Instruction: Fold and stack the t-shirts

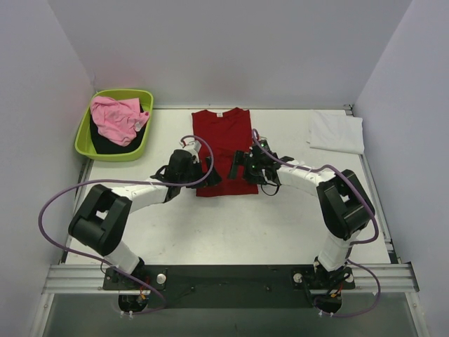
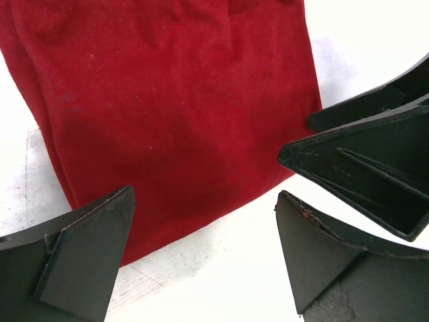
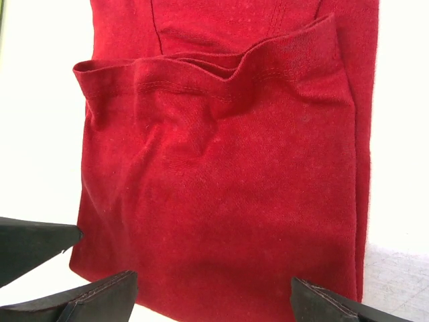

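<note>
A deep red t-shirt (image 1: 223,140) lies folded into a narrow strip at the middle of the table, collar at the far end. Both grippers hang over its near hem. My left gripper (image 1: 208,174) is open at the hem's left corner, and in its wrist view the red t-shirt (image 2: 174,107) edge and bare table lie between the fingers (image 2: 87,255). My right gripper (image 1: 240,167) is open at the right corner, its fingertips (image 3: 335,305) straddling the red t-shirt (image 3: 228,188), which has a fold ridge across it. A white t-shirt (image 1: 337,131) lies folded at the back right.
A lime-green tub (image 1: 83,140) stands at the back left, holding a crumpled pink t-shirt (image 1: 116,118) on top of a black t-shirt (image 1: 105,144). The white table (image 1: 245,225) runs to grey walls on three sides. The two grippers are close together, tips nearly meeting.
</note>
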Motion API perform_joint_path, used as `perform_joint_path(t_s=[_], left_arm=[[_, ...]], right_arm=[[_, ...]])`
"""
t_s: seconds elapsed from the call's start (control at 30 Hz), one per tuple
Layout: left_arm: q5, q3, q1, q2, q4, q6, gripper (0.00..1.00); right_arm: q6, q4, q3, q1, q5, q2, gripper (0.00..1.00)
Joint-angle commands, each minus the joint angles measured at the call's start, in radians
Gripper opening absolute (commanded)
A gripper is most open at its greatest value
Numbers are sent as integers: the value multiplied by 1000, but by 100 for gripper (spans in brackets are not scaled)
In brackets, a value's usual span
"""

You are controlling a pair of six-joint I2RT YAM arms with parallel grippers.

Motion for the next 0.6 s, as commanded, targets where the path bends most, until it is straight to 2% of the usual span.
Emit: perform_joint_path(t_s=[0.0,0.2,0.57], left_arm=[[6,-25,-4,16,87,-9,95],[9,-112,-7,63,195,-44,95],[-8,-232,-35,71,235,-74,95]], right_arm=[[-7,21,13,-8,-9,0,100],[-7,53,-40,-10,-4,16,100],[15,93,-164,4,11,-3,100]])
